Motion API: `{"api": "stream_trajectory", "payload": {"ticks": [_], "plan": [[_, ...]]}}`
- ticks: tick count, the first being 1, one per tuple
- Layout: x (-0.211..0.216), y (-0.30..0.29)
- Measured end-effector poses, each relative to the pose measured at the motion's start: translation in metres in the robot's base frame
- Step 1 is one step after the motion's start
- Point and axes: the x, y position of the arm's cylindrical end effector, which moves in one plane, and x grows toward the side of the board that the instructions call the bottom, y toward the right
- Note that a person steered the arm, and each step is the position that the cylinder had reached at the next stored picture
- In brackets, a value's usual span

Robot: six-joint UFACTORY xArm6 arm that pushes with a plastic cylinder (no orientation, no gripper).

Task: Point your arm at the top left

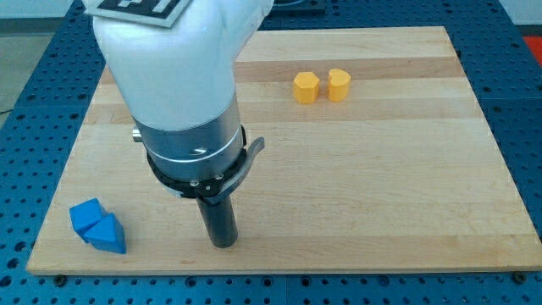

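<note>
One long way up and toward the view's left separates my tip [223,243], a bare rod without pincer, from the board's top left corner [118,52].

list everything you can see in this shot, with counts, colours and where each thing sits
yellow hexagonal block: 1, yellow, upper middle of the board, right of centre, left one of a close pair
yellow heart-like block: 1, yellow, just to the view's right of the hexagonal one
blue blocks: 2, blue, pressed together near the board's bottom left corner; exact shapes hard to tell
wooden board: 1, light wood, fills most of the view
blue perforated table: 1, blue, around the board's edges
arm housing: 1, white over a grey collar, view's upper left
my tip: 1, dark rod end, near the bottom edge, to the view's right of the blue blocks, touching none
</note>
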Motion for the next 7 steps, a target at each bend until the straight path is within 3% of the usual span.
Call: {"api": "stream_trajectory", "payload": {"ticks": [1,2,4,6,7], "plan": [[0.000,0.000],[-0.035,0.002],[-0.159,0.045],[-0.181,0.002],[-0.242,0.002]]}}
